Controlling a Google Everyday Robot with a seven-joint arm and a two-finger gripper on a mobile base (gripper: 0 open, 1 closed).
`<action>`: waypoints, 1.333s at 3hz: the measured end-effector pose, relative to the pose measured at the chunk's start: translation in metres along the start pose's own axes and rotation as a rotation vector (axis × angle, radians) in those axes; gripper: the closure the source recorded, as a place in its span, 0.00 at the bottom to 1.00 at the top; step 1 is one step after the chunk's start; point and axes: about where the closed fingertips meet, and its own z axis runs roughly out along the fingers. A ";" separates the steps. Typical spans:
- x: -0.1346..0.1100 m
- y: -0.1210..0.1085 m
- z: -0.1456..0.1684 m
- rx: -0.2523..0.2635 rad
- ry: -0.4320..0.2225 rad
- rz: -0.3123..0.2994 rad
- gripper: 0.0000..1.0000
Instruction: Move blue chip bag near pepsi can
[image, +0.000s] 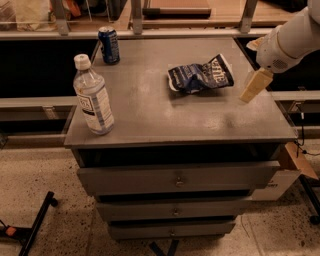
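The blue chip bag (200, 75) lies crumpled on the grey cabinet top (150, 115), right of centre, white lettering facing up. The pepsi can (109, 45) stands upright at the far left corner of the top, well apart from the bag. My gripper (255, 85) hangs from the white arm (290, 42) at the right edge of the top, just right of the bag and slightly above the surface, not touching it.
A clear water bottle (93, 97) with a white cap stands upright near the front left corner. The cabinet has three drawers (175, 180) below. A railing (150, 32) runs behind the top. A cardboard box (295, 160) sits at the right.
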 end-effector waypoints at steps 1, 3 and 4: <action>-0.003 -0.006 0.018 -0.001 -0.019 0.020 0.00; -0.009 -0.018 0.046 -0.011 -0.036 0.040 0.00; -0.008 -0.022 0.063 -0.025 -0.037 0.070 0.00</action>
